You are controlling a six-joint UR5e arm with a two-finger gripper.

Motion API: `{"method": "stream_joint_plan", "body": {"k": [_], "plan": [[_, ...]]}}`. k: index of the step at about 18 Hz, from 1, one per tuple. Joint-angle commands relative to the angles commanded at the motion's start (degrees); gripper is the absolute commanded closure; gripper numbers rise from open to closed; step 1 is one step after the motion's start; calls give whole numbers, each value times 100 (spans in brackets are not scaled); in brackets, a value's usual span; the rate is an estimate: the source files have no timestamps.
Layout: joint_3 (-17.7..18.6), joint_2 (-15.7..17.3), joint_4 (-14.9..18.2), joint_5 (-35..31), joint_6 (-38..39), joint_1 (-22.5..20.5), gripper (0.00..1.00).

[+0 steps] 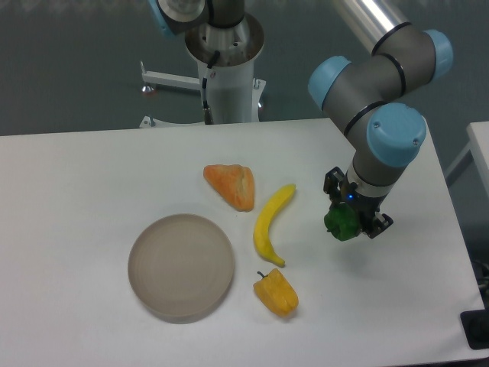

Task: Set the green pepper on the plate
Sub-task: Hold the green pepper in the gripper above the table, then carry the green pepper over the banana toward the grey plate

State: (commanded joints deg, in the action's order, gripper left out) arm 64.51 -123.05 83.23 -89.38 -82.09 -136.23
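Fixed camera, pepper: the green pepper sits right in the gripper, out on the right side of the bench, and is held well clear of the surface.
Fixed camera, gripper: fingers clamped on the green pepper, one dark finger on either side.
Fixed camera, plate: the plate lies well apart to the left and a touch nearer, nothing on it.
Fixed camera, the key relation: from the gripper, the plate is left and slightly near, and the banana stands lengthwise between them, with the yellow-orange pepper just right of the plate's rim.
Fixed camera, arm pose: wrist pointing straight down over the pepper, forearm reaching in from the far right.
Fixed camera, next call: I'd say carry it left, high enough to clear that banana.
Fixed camera, also there: an orange wedge-shaped piece far of the plate.
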Motion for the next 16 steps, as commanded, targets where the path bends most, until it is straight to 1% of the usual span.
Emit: {"method": "stream_joint_plan", "body": {"k": [6,8,9,11,12,14,15,16], "plan": [[-9,9,0,9,79,35,95],[35,44,35,52,132,123,94],[35,105,44,61,306,245,94],[114,158,18,105,989,674,94],[210,158,-87,149,1385,877,94],[281,132,-656,167,2202,1264,95],[299,132,-816,167,2441,1440,95],[299,132,-843,184,2557,1563,95]]}}
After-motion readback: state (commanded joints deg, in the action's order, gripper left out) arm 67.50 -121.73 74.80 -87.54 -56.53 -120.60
